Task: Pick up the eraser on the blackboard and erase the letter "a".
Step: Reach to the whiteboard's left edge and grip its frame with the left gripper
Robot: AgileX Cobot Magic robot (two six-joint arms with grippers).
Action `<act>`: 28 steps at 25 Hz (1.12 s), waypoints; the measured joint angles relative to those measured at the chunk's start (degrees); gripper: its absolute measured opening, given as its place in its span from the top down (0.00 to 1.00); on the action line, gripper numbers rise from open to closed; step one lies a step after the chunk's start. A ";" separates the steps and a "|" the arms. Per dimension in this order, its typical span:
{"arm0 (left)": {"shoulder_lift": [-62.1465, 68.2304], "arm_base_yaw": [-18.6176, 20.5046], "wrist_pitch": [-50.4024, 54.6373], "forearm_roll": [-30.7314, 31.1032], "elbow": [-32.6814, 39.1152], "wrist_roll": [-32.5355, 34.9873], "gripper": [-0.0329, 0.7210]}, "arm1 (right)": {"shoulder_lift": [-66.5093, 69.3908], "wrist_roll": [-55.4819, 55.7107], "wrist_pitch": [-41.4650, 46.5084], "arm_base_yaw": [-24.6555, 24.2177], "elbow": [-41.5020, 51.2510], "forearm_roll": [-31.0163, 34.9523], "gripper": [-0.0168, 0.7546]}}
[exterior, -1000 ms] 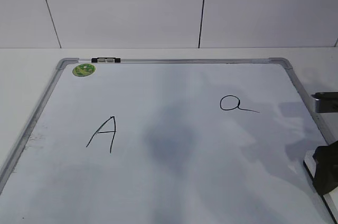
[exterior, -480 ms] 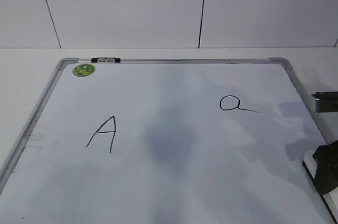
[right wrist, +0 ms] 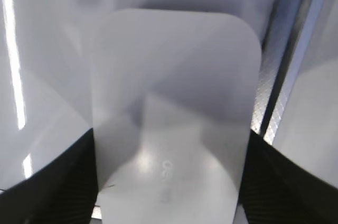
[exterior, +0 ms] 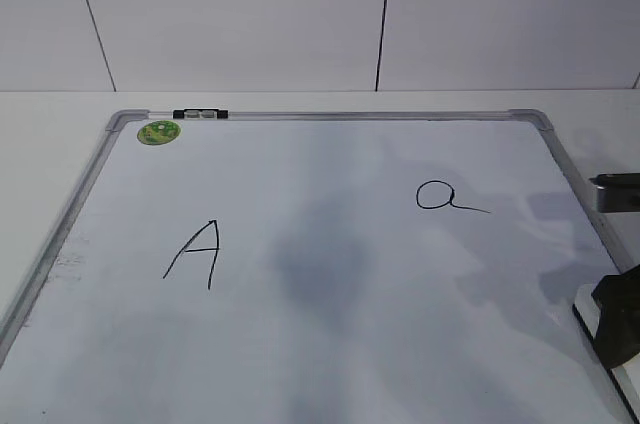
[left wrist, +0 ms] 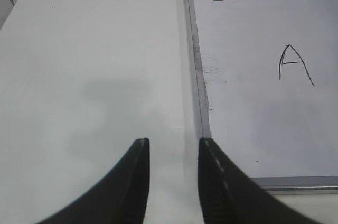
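- At the lower right edge of the exterior view, the right claw (exterior: pixel 618 316) sits over the eraser (exterior: pixel 588 312), which lies on the blackboard (exterior: pixel 330 144) just inside its right frame; only a white sliver of it shows there.
- In the right wrist view the eraser (right wrist: pixel 171 118) fills the middle of the frame, with a dark finger (right wrist: pixel 47 182) against each long side. The right claw (right wrist: pixel 169 182) looks clenched on it, though the contact itself is at the blurred bottom edge, so the grip may be light.
- The eraser's long axis runs up and down that frame, along the claw's reach and roughly parallel to the board's grey frame seen at the upper right; its rounded far end points to the top of the frame.
- The letter "a" (exterior: pixel 448 196) lies in the right half of the exterior view, above and to the left of the eraser and well apart from it.
- Risks: a shallow hold on smooth plastic could let the eraser twist or slip out on lifting; a tilted eraser would wipe with one edge and leave strokes; starting so close to the frame, it could catch there.
- The capital "A" (exterior: pixel 195 252) at centre left must stay untouched.
- The left claw (left wrist: pixel 171 152) hangs released and empty over the counter (left wrist: pixel 95 65), at the lower middle of its view.
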 joint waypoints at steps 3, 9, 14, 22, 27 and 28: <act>0.00 0.00 0.00 0.00 0.00 0.00 0.65 | 0.00 0.00 0.00 0.00 0.00 0.19 0.24; 0.00 0.00 0.00 0.00 0.00 0.00 0.64 | 0.00 0.00 -0.26 0.00 0.00 0.33 0.24; 0.00 0.00 0.00 0.00 0.00 0.00 0.65 | -0.85 0.00 -1.94 0.00 0.15 0.91 0.24; 0.00 0.00 0.00 0.00 0.00 0.00 0.65 | -6.73 0.00 -3.28 0.00 0.15 1.25 0.24; 0.00 0.00 0.00 0.00 0.00 0.00 0.64 | -10.82 0.00 -1.96 0.00 0.15 2.40 0.24; 0.00 0.00 0.00 0.00 0.00 0.00 0.64 | -11.68 0.00 -1.22 0.00 0.15 2.72 0.24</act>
